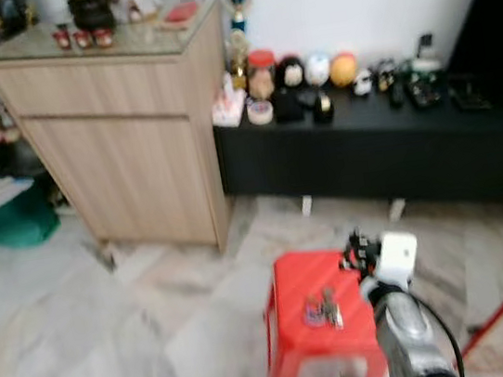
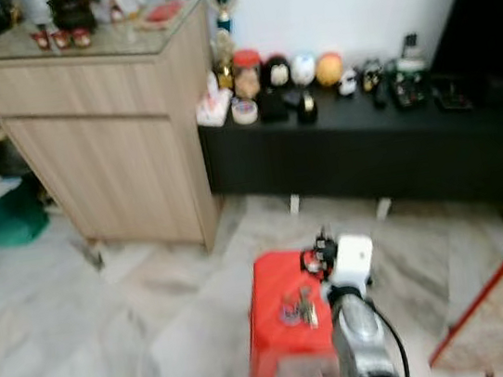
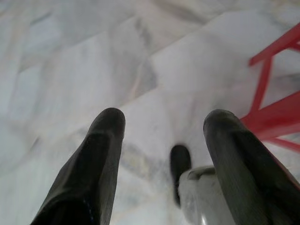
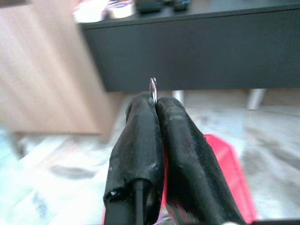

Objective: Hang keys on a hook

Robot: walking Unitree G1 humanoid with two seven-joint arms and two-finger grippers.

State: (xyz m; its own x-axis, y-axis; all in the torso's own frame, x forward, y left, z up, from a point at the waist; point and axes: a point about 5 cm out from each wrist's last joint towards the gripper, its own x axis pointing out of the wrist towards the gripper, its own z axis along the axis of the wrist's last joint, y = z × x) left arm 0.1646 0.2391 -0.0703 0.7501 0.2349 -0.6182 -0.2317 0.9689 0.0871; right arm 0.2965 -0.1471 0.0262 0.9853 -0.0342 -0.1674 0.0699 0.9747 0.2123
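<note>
Above the red plastic stool (image 1: 314, 330), the right gripper (image 4: 155, 104) pinches only a thin silver key ring (image 4: 153, 89), which may slip; the left gripper (image 3: 161, 126) hangs spread beside it.

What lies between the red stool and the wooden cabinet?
Only bare marble floor lies between the red stool and the wooden cabinet, as the left eye view shows.

Right gripper (image 4: 154, 105) pinched closed; left gripper (image 3: 161, 124) spread apart.
</note>
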